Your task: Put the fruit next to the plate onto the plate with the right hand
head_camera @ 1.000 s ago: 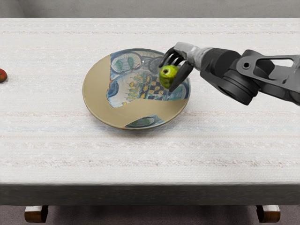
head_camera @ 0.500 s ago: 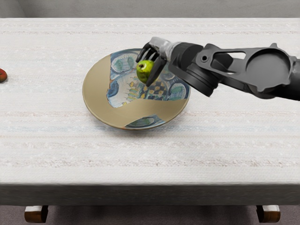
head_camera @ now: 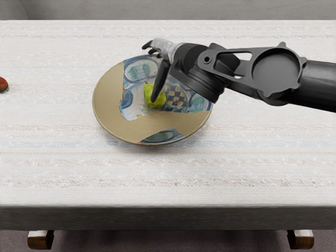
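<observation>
Head view, left to right. At the far left edge of the table (head_camera: 63, 157) lies a small red object (head_camera: 2, 84), partly cropped and well apart from everything else; its identity cannot be told. Centre: the plate (head_camera: 107, 102), tan rim and patterned well. The fruit (head_camera: 149, 98), yellow-green and round, rests in the well of the plate, at about its middle. Above it is the right hand (head_camera: 163, 58), whose arm enters from the right edge. The fingers are spread and wrap around nothing. 1 dark finger (head_camera: 159, 84) points down across the fruit with its tip at or on the surface; whether it truly touches cannot be told. The left arm is out of view.

Risks, as judged from this state: the fruit is round and lies on a sloping, glazed surface, so it may roll toward the rim. If the hand is drawn back sideways toward the right, the lowered finger could drag or flick the fruit across the plate or off it. A straight lift before any retreat would avoid both the fruit and the near rim.
</observation>
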Robot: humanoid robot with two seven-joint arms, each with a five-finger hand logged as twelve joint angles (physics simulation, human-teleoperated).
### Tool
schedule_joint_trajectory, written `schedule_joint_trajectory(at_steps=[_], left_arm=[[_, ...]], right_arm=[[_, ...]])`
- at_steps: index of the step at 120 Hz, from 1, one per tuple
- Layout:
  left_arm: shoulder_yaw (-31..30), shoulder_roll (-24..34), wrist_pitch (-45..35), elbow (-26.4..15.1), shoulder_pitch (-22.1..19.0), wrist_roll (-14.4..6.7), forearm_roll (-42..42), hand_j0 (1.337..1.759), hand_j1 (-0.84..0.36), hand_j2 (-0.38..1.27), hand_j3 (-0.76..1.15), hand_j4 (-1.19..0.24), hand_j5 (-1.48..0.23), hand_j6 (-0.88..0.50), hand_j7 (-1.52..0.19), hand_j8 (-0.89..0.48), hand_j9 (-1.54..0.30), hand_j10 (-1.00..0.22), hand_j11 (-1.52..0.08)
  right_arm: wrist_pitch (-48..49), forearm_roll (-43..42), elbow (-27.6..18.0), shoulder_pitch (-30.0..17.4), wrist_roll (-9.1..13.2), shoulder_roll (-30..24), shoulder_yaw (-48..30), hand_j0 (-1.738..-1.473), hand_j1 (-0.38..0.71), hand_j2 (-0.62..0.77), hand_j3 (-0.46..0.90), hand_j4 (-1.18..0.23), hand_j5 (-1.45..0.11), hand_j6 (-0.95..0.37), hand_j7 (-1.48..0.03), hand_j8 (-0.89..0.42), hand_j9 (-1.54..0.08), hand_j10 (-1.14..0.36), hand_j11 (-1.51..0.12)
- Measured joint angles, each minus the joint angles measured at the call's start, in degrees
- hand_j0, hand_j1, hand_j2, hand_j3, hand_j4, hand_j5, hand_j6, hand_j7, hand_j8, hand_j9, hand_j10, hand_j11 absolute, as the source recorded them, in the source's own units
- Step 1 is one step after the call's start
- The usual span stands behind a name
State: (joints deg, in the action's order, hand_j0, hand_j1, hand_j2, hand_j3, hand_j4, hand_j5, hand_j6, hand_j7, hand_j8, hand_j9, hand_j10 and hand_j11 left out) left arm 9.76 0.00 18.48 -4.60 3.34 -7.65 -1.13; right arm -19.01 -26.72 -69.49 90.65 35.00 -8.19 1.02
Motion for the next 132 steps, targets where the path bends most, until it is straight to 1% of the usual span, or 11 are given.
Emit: schedule_joint_trajectory(at_steps=[12,20,35,47,64,69,80,90,102,115,132], left_arm=[[0.0,0.0,0.0,0.0,0.0,0.0,0.0,1.658,0.35,0.0,0.0,0.0,0.0,0.0,0.0,0.0,0.0,0.0,0.0],[0.0,0.0,0.0,0.0,0.0,0.0,0.0,1.658,0.35,0.0,0.0,0.0,0.0,0.0,0.0,0.0,0.0,0.0,0.0],[0.0,0.0,0.0,0.0,0.0,0.0,0.0,1.658,0.35,0.0,0.0,0.0,0.0,0.0,0.0,0.0,0.0,0.0,0.0],[0.0,0.0,0.0,0.0,0.0,0.0,0.0,1.658,0.35,0.0,0.0,0.0,0.0,0.0,0.0,0.0,0.0,0.0,0.0],[0.0,0.0,0.0,0.0,0.0,0.0,0.0,1.658,0.35,0.0,0.0,0.0,0.0,0.0,0.0,0.0,0.0,0.0,0.0],[0.0,0.0,0.0,0.0,0.0,0.0,0.0,1.658,0.35,0.0,0.0,0.0,0.0,0.0,0.0,0.0,0.0,0.0,0.0],[0.0,0.0,0.0,0.0,0.0,0.0,0.0,1.658,0.35,0.0,0.0,0.0,0.0,0.0,0.0,0.0,0.0,0.0,0.0],[0.0,0.0,0.0,0.0,-0.1,0.0,0.0,1.658,0.35,0.0,0.0,0.0,0.0,0.0,0.0,0.0,0.0,0.0,0.0],[0.0,0.0,0.0,0.0,-0.2,0.0,0.0,1.658,0.35,0.0,0.0,0.0,0.0,0.0,0.0,0.0,0.0,0.0,0.0],[0.0,0.0,0.0,-0.7,-0.8,0.0,0.0,1.658,0.35,0.0,0.0,0.0,0.0,0.0,0.0,0.0,0.0,0.0,0.0],[0.0,0.0,0.1,-1.5,-0.8,0.0,0.0,1.658,0.35,0.0,0.0,0.0,0.0,0.0,0.0,0.0,0.0,0.0,0.0]], right_arm=[[-0.2,1.6,-1.3,0.0,0.0,-0.4,-0.1,-1.658,-0.3,0.01,0.0,-0.07,-0.09,-0.06,-0.09,-0.05,-0.09,-0.06,-0.09],[-0.3,2.8,-3.1,-0.4,0.0,-1.0,-1.6,-1.658,-0.32,0.01,0.0,-0.05,-0.07,-0.05,-0.07,-0.03,-0.07,-0.05,-0.07],[-0.4,3.7,-8.9,-2.4,0.0,-3.5,-6.8,-1.658,-0.33,0.0,0.0,-0.03,-0.04,-0.03,-0.04,-0.02,-0.04,-0.03,-0.04],[-0.1,4.0,-12.5,-4.1,0.0,-4.9,-9.6,-1.658,-0.34,0.0,0.0,-0.02,-0.02,-0.02,-0.02,-0.01,-0.02,-0.02,-0.02],[1.9,4.1,-17.6,-8.2,0.0,-5.6,-15.3,-1.658,-0.34,0.0,0.0,-0.01,-0.01,-0.01,-0.01,-0.01,-0.01,-0.01,-0.01],[5.0,4.1,-18.5,-10.7,0.0,-5.7,-18.8,-1.658,-0.34,0.0,0.0,-0.01,-0.01,-0.01,-0.01,-0.01,-0.01,-0.01,-0.01],[15.6,4.2,-19.5,-18.8,0.0,-5.9,-29.1,-1.658,-0.35,0.0,0.0,0.0,-0.01,0.0,-0.01,0.0,-0.01,0.0,-0.01],[24.2,8.5,-19.9,-23.2,0.0,-7.8,-34.5,-1.658,-0.35,0.0,0.0,0.0,0.0,0.0,0.0,0.0,0.0,0.0,0.0],[34.2,16.1,-20.1,-26.2,0.0,-12.4,-37.3,-1.658,-0.35,0.0,0.0,0.0,0.0,0.0,0.0,0.0,0.0,0.0,0.0],[41.7,20.4,-20.1,-28.8,0.0,-16.8,-38.4,-1.658,-0.35,0.0,0.0,0.0,0.0,0.0,0.0,0.0,0.0,0.0,0.0],[50.5,27.8,-19.9,-31.8,0.0,-25.6,-38.8,-1.658,-0.35,0.0,0.0,0.0,0.0,0.0,0.0,0.0,0.0,0.0,0.0]])
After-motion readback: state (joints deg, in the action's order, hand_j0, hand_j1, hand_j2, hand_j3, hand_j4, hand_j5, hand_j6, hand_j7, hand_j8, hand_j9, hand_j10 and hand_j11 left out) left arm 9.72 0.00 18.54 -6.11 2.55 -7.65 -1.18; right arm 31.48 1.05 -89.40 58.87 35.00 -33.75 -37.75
